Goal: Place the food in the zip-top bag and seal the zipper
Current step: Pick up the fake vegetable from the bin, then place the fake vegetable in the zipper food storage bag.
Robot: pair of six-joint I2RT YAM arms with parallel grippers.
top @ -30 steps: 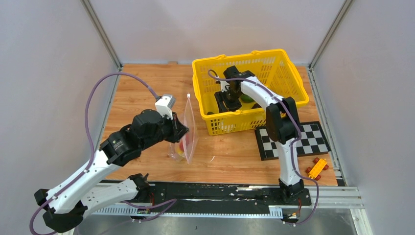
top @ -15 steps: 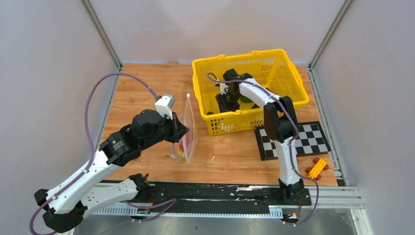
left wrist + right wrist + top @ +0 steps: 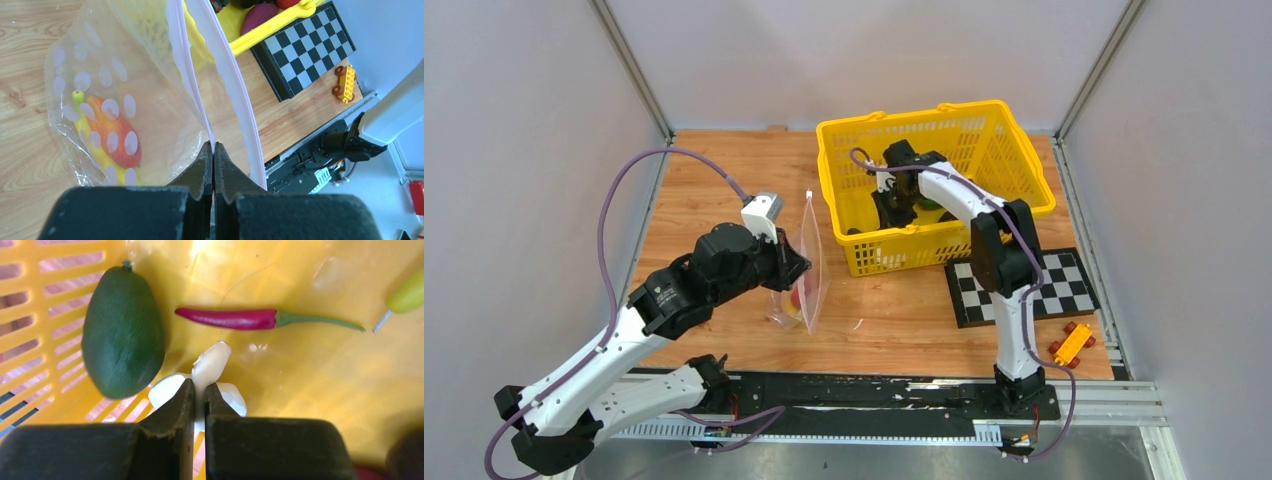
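The left jaws are pinched shut on one lip of the zip-top bag (image 3: 100,90). The bag stands on the desk (image 3: 714,180) left of the yellow basket (image 3: 1024,160), with a red-orange fruit (image 3: 117,135) at its bottom. Only that side of the zipper (image 3: 186,75) is held, so the floppy mouth could sag and a dropped piece could miss it. Inside the basket, the right jaws grip the thin end of a white garlic-like piece (image 3: 212,364), near the green avocado (image 3: 122,335) and red chili (image 3: 235,318). A hold that shallow may slip on the lift.
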